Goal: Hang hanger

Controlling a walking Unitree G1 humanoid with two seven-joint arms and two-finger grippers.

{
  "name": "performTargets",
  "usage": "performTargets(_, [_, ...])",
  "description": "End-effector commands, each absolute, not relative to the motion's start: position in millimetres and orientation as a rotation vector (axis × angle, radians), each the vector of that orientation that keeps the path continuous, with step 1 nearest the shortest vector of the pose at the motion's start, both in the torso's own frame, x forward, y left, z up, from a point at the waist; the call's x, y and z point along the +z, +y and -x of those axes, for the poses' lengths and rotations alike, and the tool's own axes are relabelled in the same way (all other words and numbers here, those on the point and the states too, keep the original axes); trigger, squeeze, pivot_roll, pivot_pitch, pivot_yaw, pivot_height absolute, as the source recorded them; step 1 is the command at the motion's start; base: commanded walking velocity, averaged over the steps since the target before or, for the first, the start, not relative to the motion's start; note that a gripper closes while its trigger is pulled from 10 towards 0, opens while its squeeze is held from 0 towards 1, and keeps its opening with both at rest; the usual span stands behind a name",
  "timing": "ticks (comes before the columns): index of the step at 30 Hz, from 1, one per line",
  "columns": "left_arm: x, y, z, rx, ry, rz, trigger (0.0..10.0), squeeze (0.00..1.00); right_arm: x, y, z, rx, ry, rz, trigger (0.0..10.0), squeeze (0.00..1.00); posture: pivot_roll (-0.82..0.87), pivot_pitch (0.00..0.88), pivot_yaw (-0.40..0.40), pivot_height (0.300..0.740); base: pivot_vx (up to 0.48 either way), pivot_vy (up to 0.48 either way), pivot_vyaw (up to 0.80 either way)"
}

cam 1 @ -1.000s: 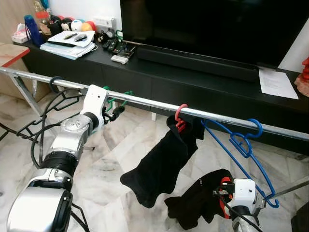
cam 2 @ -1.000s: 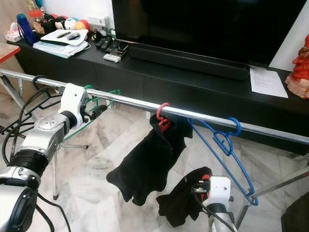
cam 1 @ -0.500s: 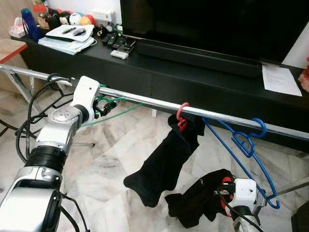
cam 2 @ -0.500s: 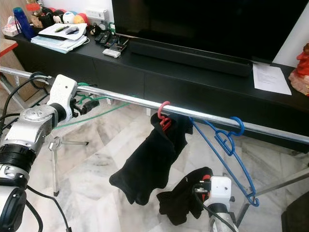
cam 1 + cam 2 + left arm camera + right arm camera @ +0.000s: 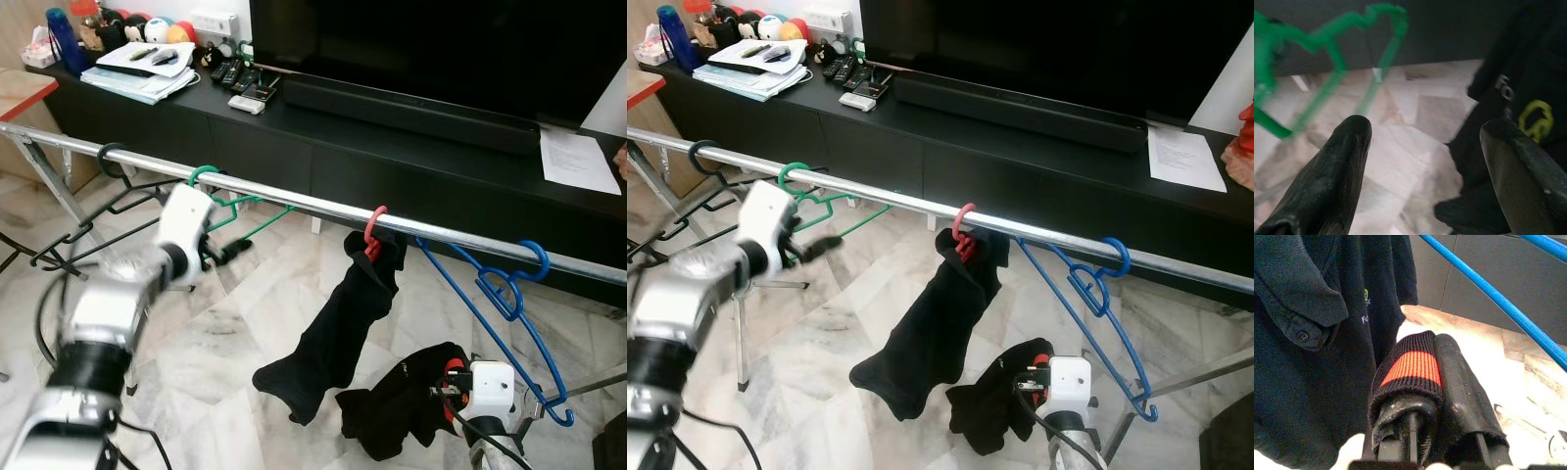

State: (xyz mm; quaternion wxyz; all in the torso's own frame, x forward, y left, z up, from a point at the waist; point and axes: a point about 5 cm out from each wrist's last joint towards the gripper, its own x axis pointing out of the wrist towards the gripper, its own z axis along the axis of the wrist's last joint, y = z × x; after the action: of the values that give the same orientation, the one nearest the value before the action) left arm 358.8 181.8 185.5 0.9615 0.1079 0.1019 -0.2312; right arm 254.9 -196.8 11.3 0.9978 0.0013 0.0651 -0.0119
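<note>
Green hanger now hangs free by its hook on the steel rail, left of the red hanger with the black garment; a second ago the left gripper was up at the rail with it, so the hang looks done. Left arm, motion-blurred, has dropped back below the rail, jaws apart and empty. Right gripper sits low, jaws clamped on a black cloth's red-striped cuff, probably a shirt's sleeve.

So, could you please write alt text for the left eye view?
A green hanger hangs on a metal rail, with the robot's open left hand just below it. Farther along hang a black garment and a blue hanger; the right hand grips dark cloth.
</note>
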Motion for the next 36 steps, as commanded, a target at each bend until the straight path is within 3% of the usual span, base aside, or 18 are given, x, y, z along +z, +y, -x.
performTargets(1, [193.7, 179.0, -355.7, -0.485, 0.18, -0.215, 10.0, 0.0, 7.1, -198.8, -251.0, -0.03, 0.152, 0.0, 10.0, 0.0, 0.01, 0.161, -0.033, 0.74, 0.0, 0.0, 0.0])
performTargets(8, [215.9, 184.2, -342.9, -0.491, 0.135, -0.276, 10.0, 0.0, 7.1, -199.0, -251.0, -0.032, 0.152, 0.003, 10.0, 0.0, 0.01, 0.162, -0.03, 0.74, 0.0, 0.0, 0.0])
performTargets(10, [231.0, 198.0, -338.2, -0.439, 0.116, -0.397, 10.0, 0.0, 5.7, -198.2, -250.3, -0.029, 0.159, 0.002, 10.0, 0.0, 0.02, 0.161, -0.031, 0.74, 0.0, 0.0, 0.0])
performTargets(13, [241.1, 208.8, -336.6, -0.4, 0.106, -0.447, 10.0, 0.0, 4.7, -197.6, -250.2, -0.026, 0.164, 0.003, 10.0, 0.0, 0.03, 0.158, -0.031, 0.74, 0.0, 0.0, 0.0])
performTargets(20, [258.1, 231.6, -337.0, -0.314, 0.074, -0.448, 10.0, 0.0, 4.1, -196.5, -251.3, -0.017, 0.17, 0.01, 10.0, 0.0, 0.04, 0.143, -0.029, 0.74, 0.0, 0.0, 0.0])
performTargets(31, [216.2, 244.5, -340.1, -0.268, 0.178, -0.322, 10.0, 0.0, 3.1, -196.1, -251.1, -0.011, 0.175, 0.018, 10.0, 0.0, 0.03, 0.13, -0.027, 0.74, 0.0, 0.0, 0.0])
performTargets(36, [197.5, 257.3, -347.6, -0.168, 0.204, -0.286, 10.0, 0.0, 3.1, -198.7, -250.9, -0.016, 0.175, 0.025, 10.0, 0.0, 0.02, 0.126, -0.026, 0.74, 0.0, 0.0, 0.0])
